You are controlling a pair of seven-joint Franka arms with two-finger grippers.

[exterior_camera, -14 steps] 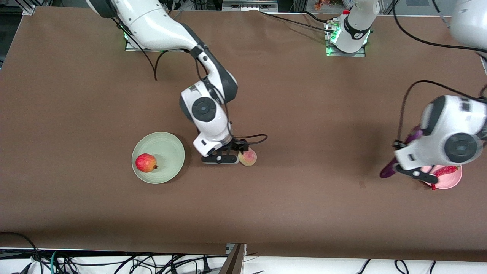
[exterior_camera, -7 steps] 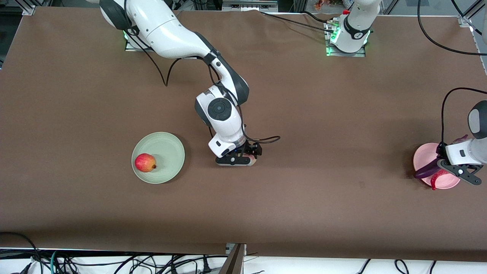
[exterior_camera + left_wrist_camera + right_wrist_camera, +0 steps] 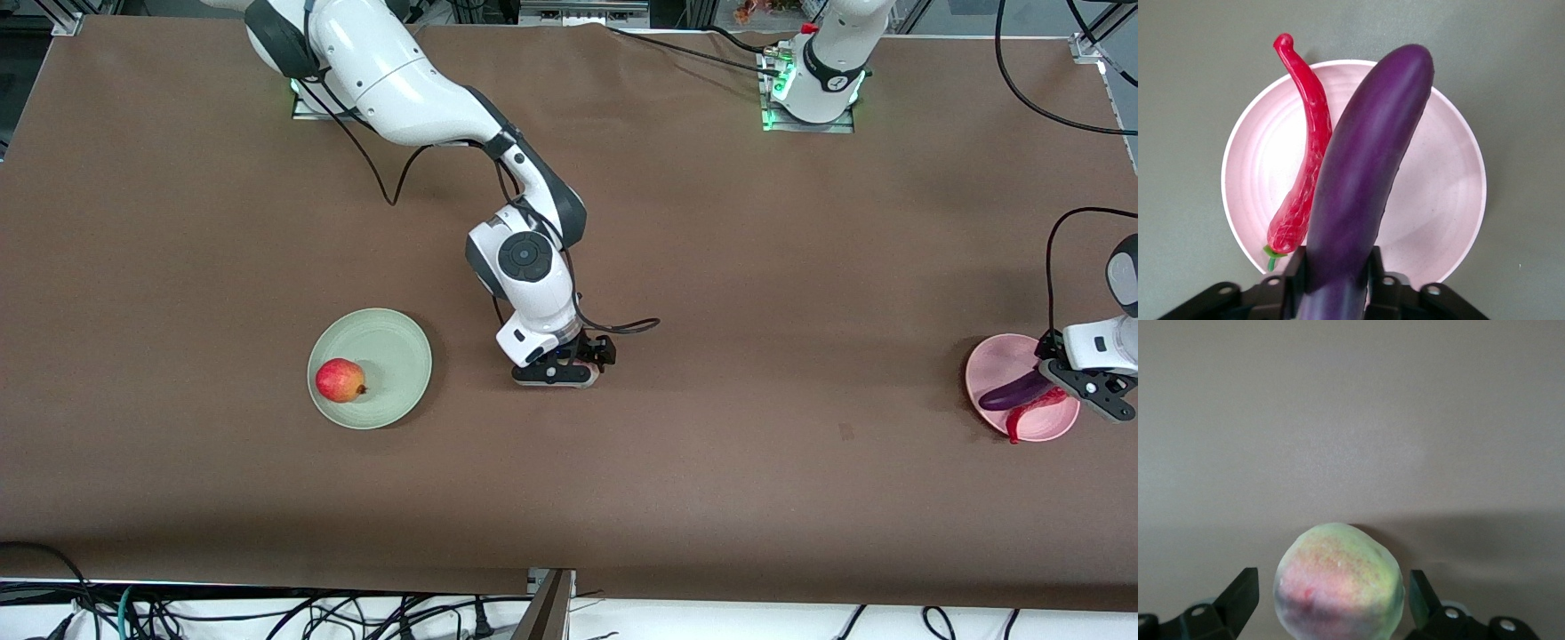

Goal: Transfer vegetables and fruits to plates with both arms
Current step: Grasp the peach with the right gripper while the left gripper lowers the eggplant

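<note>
Both arms at work — eggplant over the pink plate, peach between spread fingers.

The left gripper pinches the purple eggplant by one end over the pink plate; its long axis lies across the plate, the free tip pointing toward the rim on the right arm's side. The red chili pepper lies in the plate just beside it, roughly parallel, thin tip overhanging the rim.
The right gripper is down at the brown table mid-table, fingers spread either side of the peach — not touching it. The red-yellow pomegranate sits on the green plate, nub pointing toward the right gripper. No readable writing.
</note>
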